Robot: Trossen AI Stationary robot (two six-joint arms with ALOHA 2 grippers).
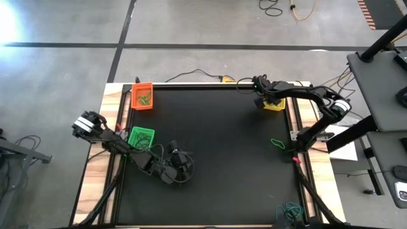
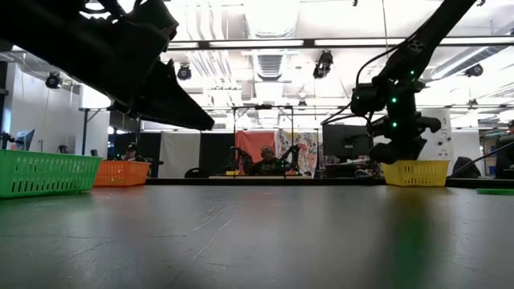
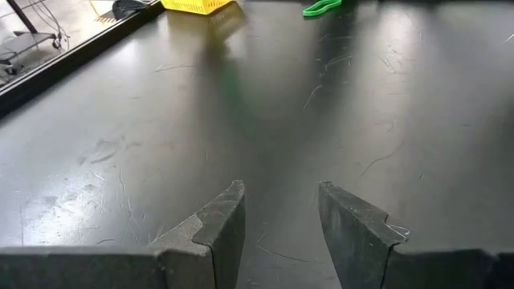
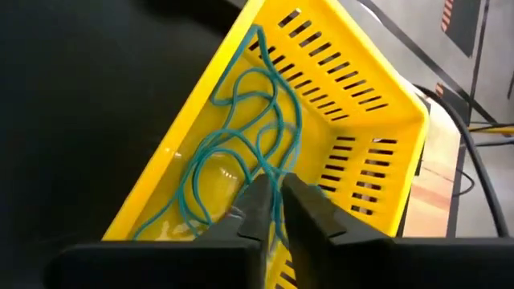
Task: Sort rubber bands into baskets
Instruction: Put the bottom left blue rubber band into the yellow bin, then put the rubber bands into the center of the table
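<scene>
The yellow basket [image 1: 275, 104] stands at the far right of the black mat, and tangled teal rubber bands [image 4: 241, 120] lie on its floor. My right gripper [image 4: 277, 183] reaches down into this basket, its fingers nearly together on a teal strand. At the near left, my left gripper [image 3: 277, 193] hovers open just above the bare mat with nothing between its fingers. The green basket [image 1: 141, 137] stands on the mat's left side. The orange basket [image 1: 142, 97], at the far left corner, holds green bands. One green rubber band [image 1: 278, 144] lies loose near the mat's right edge. My right gripper has a teal band strand [image 4: 271, 167] in the narrow slit between its two fingertips. The fingers slant down from above into the yellow basket. The rest of the band lies slack in loops on the basket floor [image 4: 201, 185].
Black cables [image 1: 191, 76] run along the far edge of the mat. More teal bands [image 1: 290, 210] lie by the near right corner. The wooden table rim [image 1: 95, 184] frames the mat, whose middle [image 1: 222, 146] is bare.
</scene>
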